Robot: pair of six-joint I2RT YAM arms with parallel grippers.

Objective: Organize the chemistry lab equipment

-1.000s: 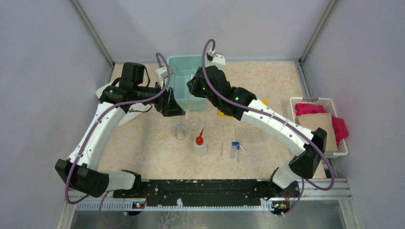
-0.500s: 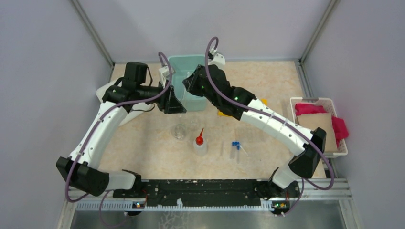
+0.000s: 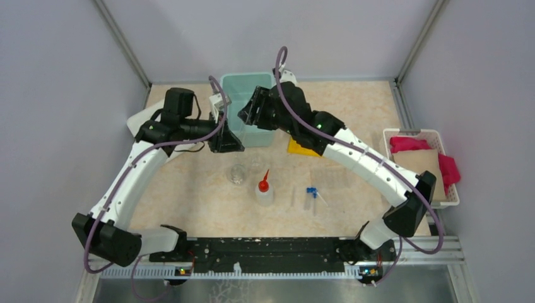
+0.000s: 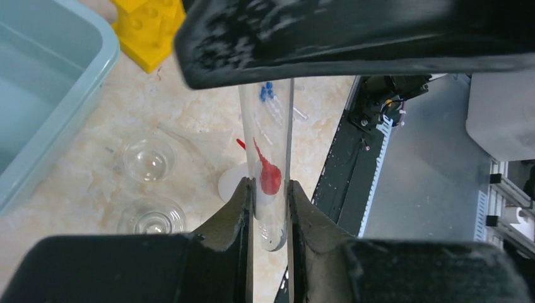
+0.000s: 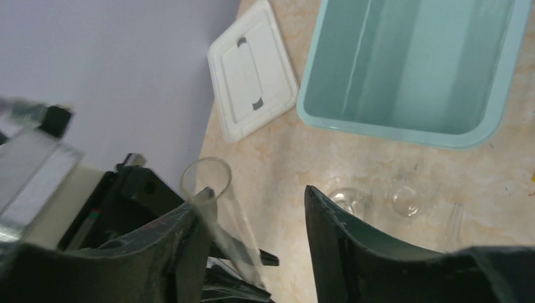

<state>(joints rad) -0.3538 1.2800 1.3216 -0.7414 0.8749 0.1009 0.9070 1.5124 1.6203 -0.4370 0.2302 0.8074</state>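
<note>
My left gripper [image 4: 269, 189] is shut on a clear, uncapped test tube [image 4: 268, 139], which is held at a slant between its fingers. My right gripper [image 5: 257, 192] is open around the same tube [image 5: 236, 233]. The tube's open mouth leans on that gripper's left finger, and the other finger stands well apart from it. Both grippers meet in front of the teal bin [image 3: 243, 88]. Two glass cups [image 3: 237, 173] [image 4: 148, 159], the squeeze bottle [image 3: 264, 189] with its red nozzle, and blue-capped test tubes [image 3: 311, 194] lie on the table. The yellow rack [image 3: 299, 147] shows partly beneath the right arm.
A white lid [image 5: 252, 79] lies left of the teal bin [image 5: 391, 126], near the wall. A white basket [image 3: 421, 165] with pink and brown cloths sits at the right edge. The black rail with the arm bases runs along the near edge.
The left jaws have closed onto the test tube. The right jaws have opened off it, and the right wrist has turned a little.
</note>
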